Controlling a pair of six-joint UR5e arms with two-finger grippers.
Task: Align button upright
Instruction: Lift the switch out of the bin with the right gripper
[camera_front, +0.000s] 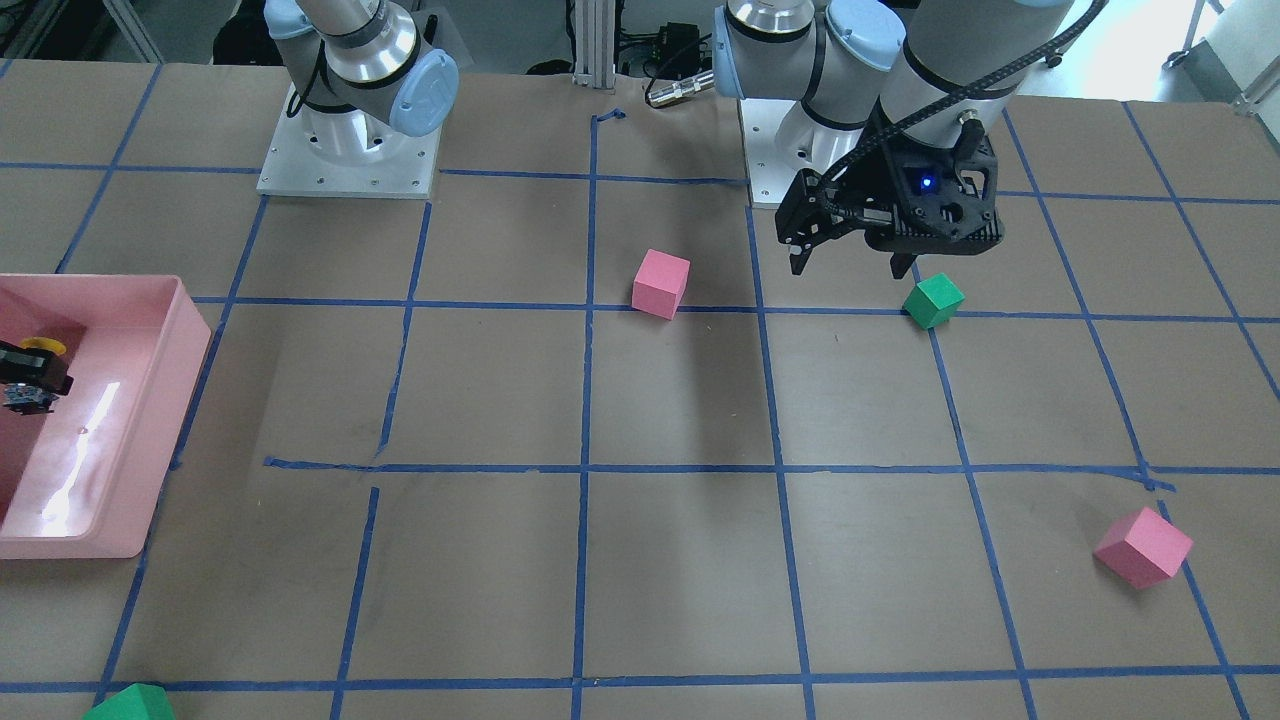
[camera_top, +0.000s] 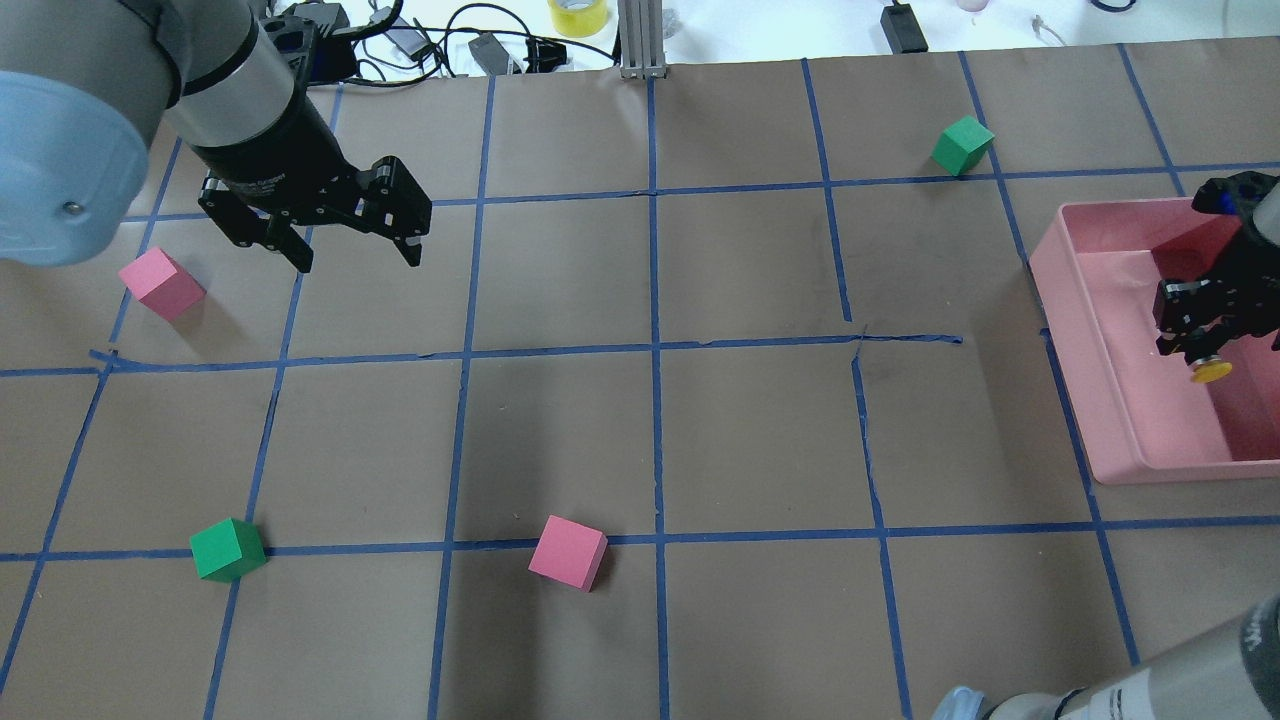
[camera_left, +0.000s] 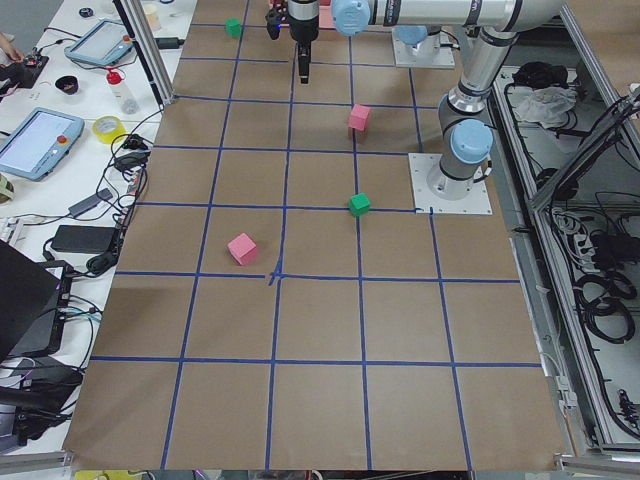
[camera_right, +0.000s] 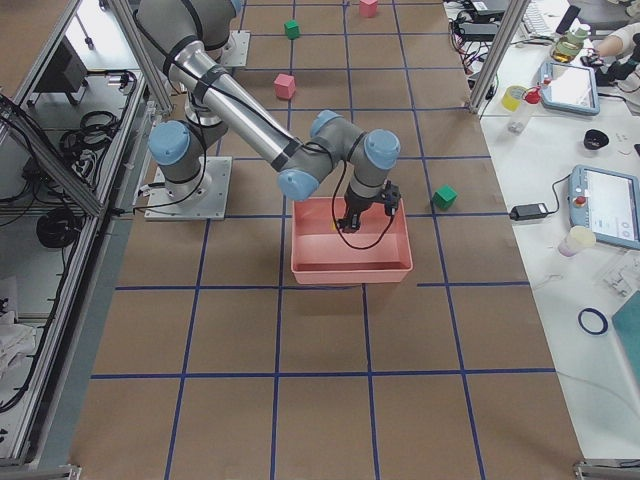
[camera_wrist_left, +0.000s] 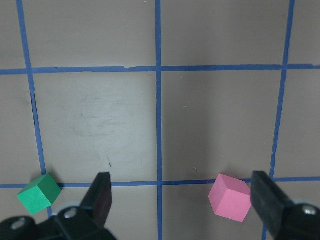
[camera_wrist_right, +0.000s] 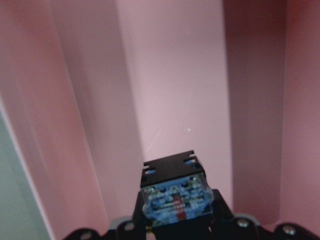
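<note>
The button shows in the overhead view by its round yellow cap (camera_top: 1212, 373), held inside the pink bin (camera_top: 1070, 340). My right gripper (camera_top: 1205, 352) is shut on it. In the right wrist view the button's base block (camera_wrist_right: 172, 199) sits between the fingers and faces the camera, with the cap hidden behind it. In the front-facing view the cap (camera_front: 42, 346) shows at the left edge beside the right gripper (camera_front: 22, 382). My left gripper (camera_top: 355, 255) is open and empty, hovering above the table; it also shows in the front-facing view (camera_front: 850, 265).
Pink cubes (camera_top: 160, 284) (camera_top: 567, 552) and green cubes (camera_top: 228, 549) (camera_top: 962, 144) lie scattered on the brown taped table. The left wrist view shows a green cube (camera_wrist_left: 39, 193) and a pink cube (camera_wrist_left: 230, 197) below the open fingers. Cables lie along the far edge.
</note>
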